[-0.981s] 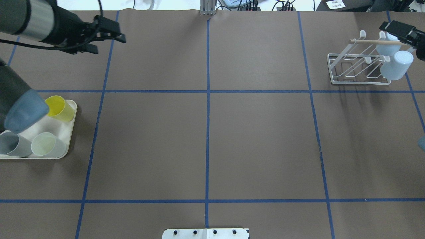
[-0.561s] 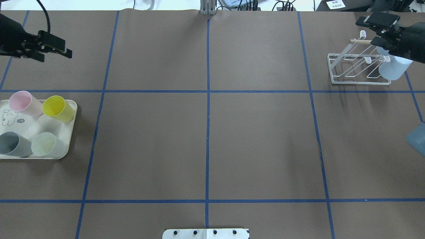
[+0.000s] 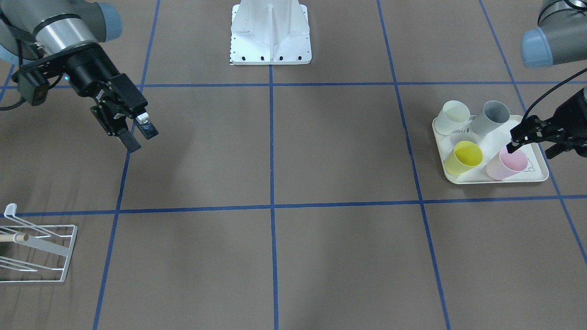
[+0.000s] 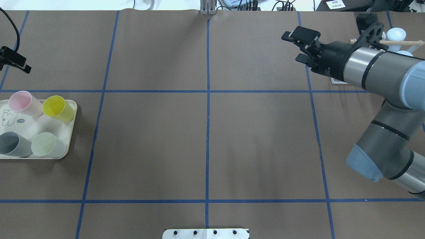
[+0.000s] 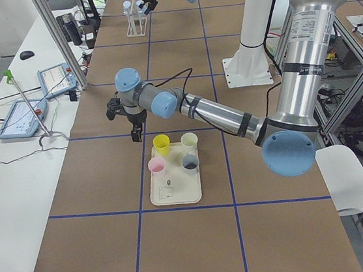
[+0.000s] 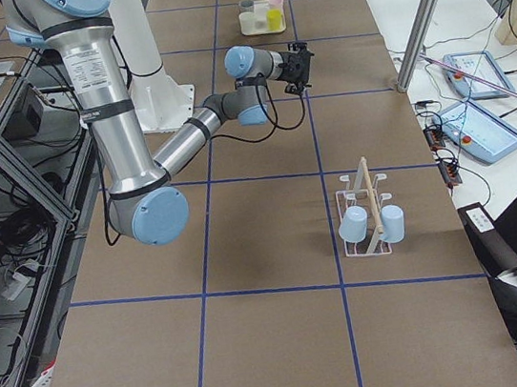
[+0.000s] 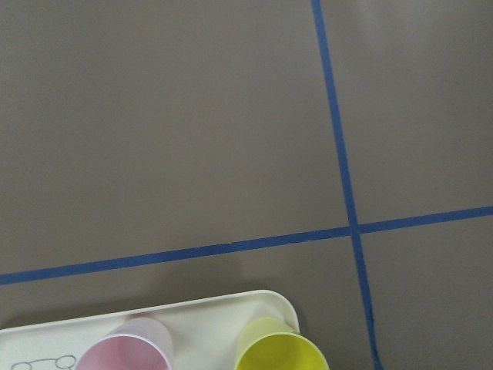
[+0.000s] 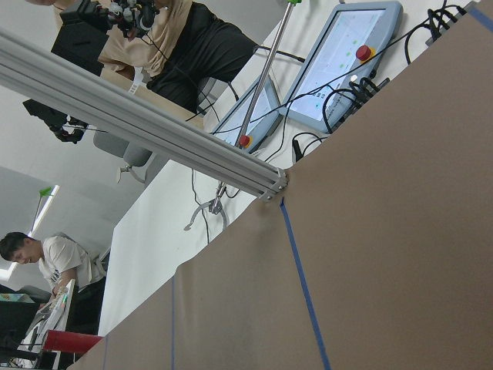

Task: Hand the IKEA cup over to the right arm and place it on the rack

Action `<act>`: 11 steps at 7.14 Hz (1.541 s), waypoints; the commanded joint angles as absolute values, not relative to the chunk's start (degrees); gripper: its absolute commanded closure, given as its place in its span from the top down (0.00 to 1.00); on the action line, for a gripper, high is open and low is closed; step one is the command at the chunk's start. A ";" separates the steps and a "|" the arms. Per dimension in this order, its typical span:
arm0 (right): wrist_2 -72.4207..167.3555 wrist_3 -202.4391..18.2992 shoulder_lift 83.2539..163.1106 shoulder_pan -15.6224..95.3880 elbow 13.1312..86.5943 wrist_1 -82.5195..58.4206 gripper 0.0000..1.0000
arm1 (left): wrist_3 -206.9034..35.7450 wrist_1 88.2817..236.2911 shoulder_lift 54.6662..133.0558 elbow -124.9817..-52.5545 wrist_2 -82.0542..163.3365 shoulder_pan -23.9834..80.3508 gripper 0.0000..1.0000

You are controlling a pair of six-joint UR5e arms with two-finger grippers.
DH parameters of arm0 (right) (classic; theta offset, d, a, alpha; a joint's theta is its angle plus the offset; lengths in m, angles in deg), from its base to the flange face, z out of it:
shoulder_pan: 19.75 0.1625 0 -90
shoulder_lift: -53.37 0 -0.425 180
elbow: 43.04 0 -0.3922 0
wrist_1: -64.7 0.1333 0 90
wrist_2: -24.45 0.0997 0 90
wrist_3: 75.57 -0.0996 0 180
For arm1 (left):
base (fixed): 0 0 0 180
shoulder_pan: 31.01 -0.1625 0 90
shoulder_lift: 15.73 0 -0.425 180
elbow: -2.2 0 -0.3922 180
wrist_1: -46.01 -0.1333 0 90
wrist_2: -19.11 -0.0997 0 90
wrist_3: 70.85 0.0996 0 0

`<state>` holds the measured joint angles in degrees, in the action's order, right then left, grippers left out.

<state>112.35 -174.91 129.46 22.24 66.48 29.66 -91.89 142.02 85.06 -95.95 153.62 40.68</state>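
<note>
While you were watching the rack (image 6: 365, 207), the right pincer (image 4: 294, 47) left it: just over half a second ago it hung over the dowel (image 4: 405, 42) beside a cup. Now it sits well apart from the rack, toward the middle of the table (image 4: 259, 142). Its fingers are spread and hold nothing. The right arm (image 4: 375, 66) now crosses the overhead view and covers most of the rack.

The left pincer (image 3: 528, 152) has drifted further out, so the overhead view shows only its tip at the left border. Its fingers look apart and carry nothing. It hangs above the table just past the tray (image 4: 66, 153) on your side, over the pink cup (image 4: 20, 101) as the front view frames it. A second ago that cup was hidden behind the left arm.

The yellow cup (image 4: 57, 107), grey cup (image 4: 10, 144) and pale green cup (image 4: 46, 144) have not shifted.

Both light-blue cups (image 6: 353, 226) sit upside down on the rack, side by side under the dowel.

For room, you have the broad taped squares between the tray and the rack. The rack stands close to the table's long edge on your side. The overhead frame cuts off the tray's left end.
</note>
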 commanded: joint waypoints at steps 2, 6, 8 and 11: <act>109.52 -179.71 125.54 19.19 64.97 29.89 1.00 | -88.51 151.44 83.58 -86.25 153.58 40.88 1.00; 109.61 -179.72 125.53 18.92 64.97 30.07 1.00 | -88.60 156.66 81.40 -82.00 153.58 40.71 1.00; 109.52 -179.72 125.53 18.92 64.89 30.07 1.00 | -88.69 156.66 81.30 -81.82 153.41 40.45 1.00; 109.61 -179.63 125.53 18.92 64.54 30.16 1.00 | -89.13 156.66 80.86 -81.65 153.06 39.05 1.00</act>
